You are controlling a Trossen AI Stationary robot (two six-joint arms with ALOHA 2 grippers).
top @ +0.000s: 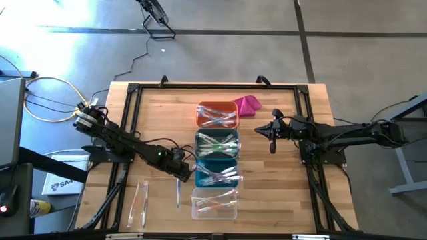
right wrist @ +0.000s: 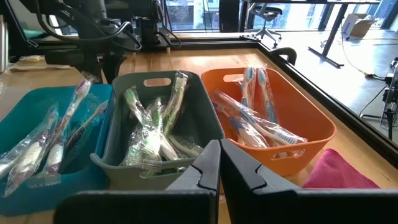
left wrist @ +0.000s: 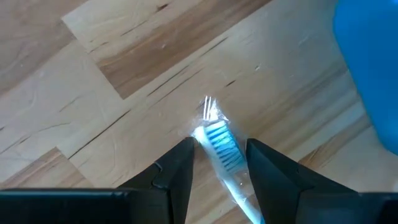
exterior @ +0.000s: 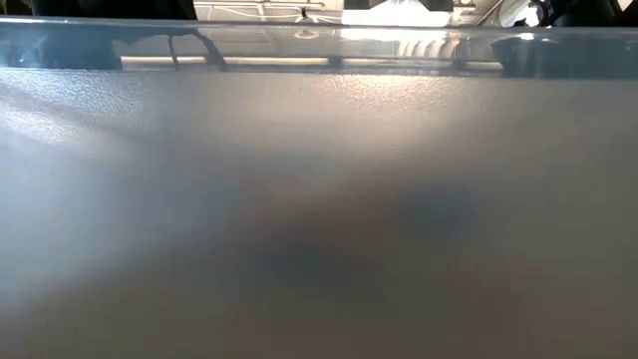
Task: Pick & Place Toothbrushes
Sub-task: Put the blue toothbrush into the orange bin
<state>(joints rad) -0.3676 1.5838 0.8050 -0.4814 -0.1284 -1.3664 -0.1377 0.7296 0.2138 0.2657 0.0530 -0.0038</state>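
Between the left gripper's (left wrist: 217, 168) two dark fingers a blue toothbrush (left wrist: 222, 149) is seen in the left wrist view: white handle, blue-and-white bristles, sealed in a clear glossy wrapper w/ a crimped tip. Fingers are spread on either side of the head; contact w/ the wrapper can't be judged. Brush lies flat on the wooden table (top: 160, 120), just left of the teal bin (top: 217, 175). In the high view its long axis is seen running approx. front to back, head end toward the gripper (top: 181, 175).

Two more wrapped toothbrushes (top: 138, 203) are laid on the table nearer the front-left corner, side by side, same front-to-back lie.

Four bins are lined up front to back at mid-table: clear bin (top: 214, 204), teal, grey bin (top: 217, 144), orange bin (top: 217, 115), each loaded w/ wrapped brushes at mixed angles.

Right gripper (top: 272, 131) is held above the table, right of the grey bin, jaws closed on nothing.
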